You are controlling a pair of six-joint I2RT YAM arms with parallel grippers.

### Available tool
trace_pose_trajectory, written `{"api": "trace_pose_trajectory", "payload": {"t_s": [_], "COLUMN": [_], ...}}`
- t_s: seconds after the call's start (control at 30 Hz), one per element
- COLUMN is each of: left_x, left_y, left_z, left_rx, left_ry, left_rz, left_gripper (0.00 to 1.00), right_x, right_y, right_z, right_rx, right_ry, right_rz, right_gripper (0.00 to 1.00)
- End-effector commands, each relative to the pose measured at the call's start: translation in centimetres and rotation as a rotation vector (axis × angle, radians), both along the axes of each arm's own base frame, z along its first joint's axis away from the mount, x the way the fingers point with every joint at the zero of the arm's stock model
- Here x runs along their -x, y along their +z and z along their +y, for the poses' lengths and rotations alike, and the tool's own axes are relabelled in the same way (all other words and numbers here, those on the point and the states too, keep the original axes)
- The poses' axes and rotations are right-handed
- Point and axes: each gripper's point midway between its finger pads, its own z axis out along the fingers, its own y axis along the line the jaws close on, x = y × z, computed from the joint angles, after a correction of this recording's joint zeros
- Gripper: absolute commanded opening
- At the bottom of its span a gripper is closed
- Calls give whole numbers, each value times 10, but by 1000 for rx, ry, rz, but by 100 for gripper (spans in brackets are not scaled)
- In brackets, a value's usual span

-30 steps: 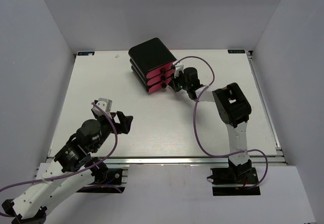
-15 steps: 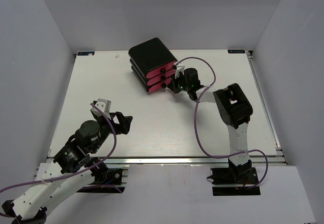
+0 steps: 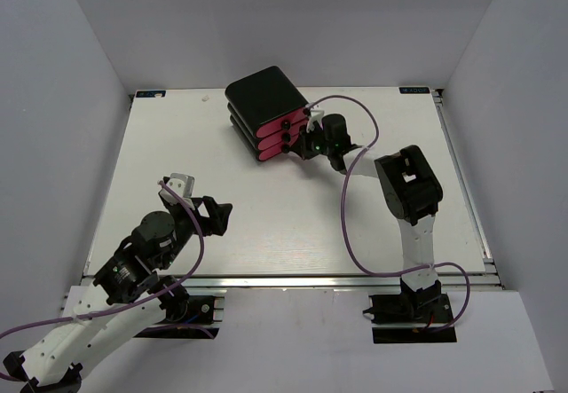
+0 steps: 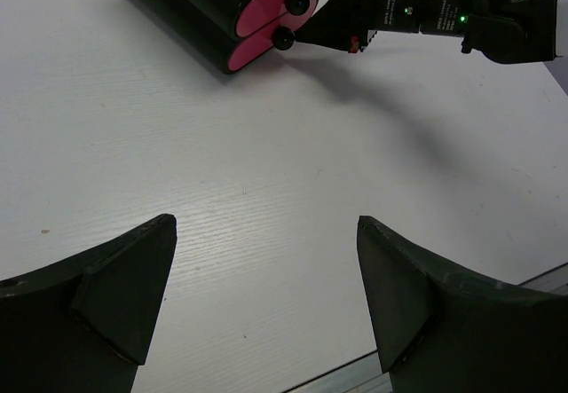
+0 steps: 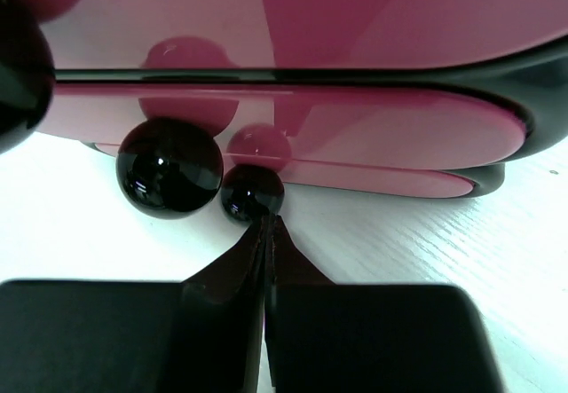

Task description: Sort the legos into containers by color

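Containers [image 3: 277, 130] pushed in, contents hidden; right end effector [image 5: 266, 226] closed against a knob [image 5: 252, 193], left end effector [image 4: 266, 224] spread wide.

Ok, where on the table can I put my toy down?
The white table is bare between the open left gripper and the black rounded cabinet, and left of it. Crowded at the pink drawer fronts, by the shut right gripper.

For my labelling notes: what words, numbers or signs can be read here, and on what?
No text is readable.
Left blue tag, far edge of the table: too small to read.
Right blue tag, same edge: too small to read.
Black cabinet, pink drawers: no markings show.
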Motion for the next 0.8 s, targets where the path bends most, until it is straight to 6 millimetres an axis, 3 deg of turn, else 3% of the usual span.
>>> {"api": "trace_pose_trajectory", "payload": {"t_s": [0.0, 0.27, 0.5, 0.6, 0.63, 0.67, 0.7, 0.73, 0.77], "left_x": [-1, -1, 0, 1, 1, 2, 2, 2, 2], "left_y": [2, 2, 7, 7, 7, 7, 6, 6, 5], "left_z": [2, 2, 4, 4, 4, 2, 1, 1, 1], "left_rx": [-1, -1, 15, 18, 18, 19, 18, 15, 14], "left_ry": [8, 9, 11, 8, 5, -5, -8, -8, -8], "left_rz": [-13, -13, -30, -34, -33, -34, -32, -31, -28], "left_gripper": [92, 92, 92, 93, 93, 94, 94, 94, 95], "right_x": [-8, -10, -2, 16, 21, 34, 38, 47, 56], "right_y": [17, 17, 26, 35, 54, 46, 51, 72, 72], "right_z": [11, 8, -26, -43, -49, -57, -63, -65, -70], "right_rx": [-58, -54, 30, 67, 74, 92, 96, 80, 109], "right_ry": [9, -9, -67, -60, -50, -45, -44, -34, -7], "right_rz": [-6, 0, -67, -89, -139, -126, -139, -174, -180], "right_gripper": [0, 0, 0, 0, 0, 0, 0, 0, 0]}}
